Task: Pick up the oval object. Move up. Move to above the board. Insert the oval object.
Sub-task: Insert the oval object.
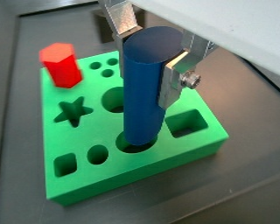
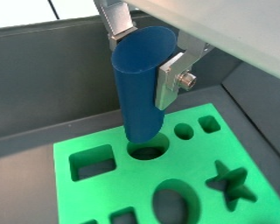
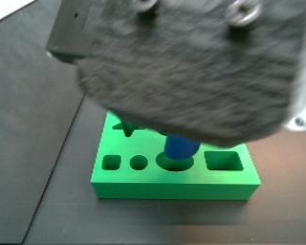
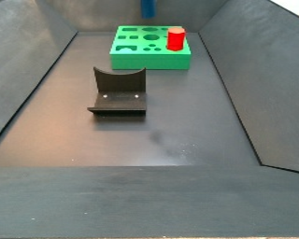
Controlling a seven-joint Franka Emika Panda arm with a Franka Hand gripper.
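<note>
My gripper (image 1: 146, 59) is shut on the oval object (image 1: 143, 92), a tall smooth blue peg held upright near its top between the silver fingers (image 1: 171, 80). It also shows in a wrist view (image 2: 136, 87). The peg's lower end stands over a hole (image 2: 146, 149) in the green board (image 1: 166, 162), in the row next to one long edge. In a side view the peg (image 4: 149, 7) seems to hang a little above the board (image 4: 139, 56); the gripper is cut off there. In a side view my gripper (image 3: 182, 67) is a large grey blur above the peg (image 3: 182, 148).
A short red hexagonal peg (image 1: 60, 66) stands in a corner hole of the board, and shows in a side view (image 4: 176, 38). The dark fixture (image 4: 119, 91) stands on the floor in front of the board. Grey sloped walls (image 4: 27, 75) enclose the floor.
</note>
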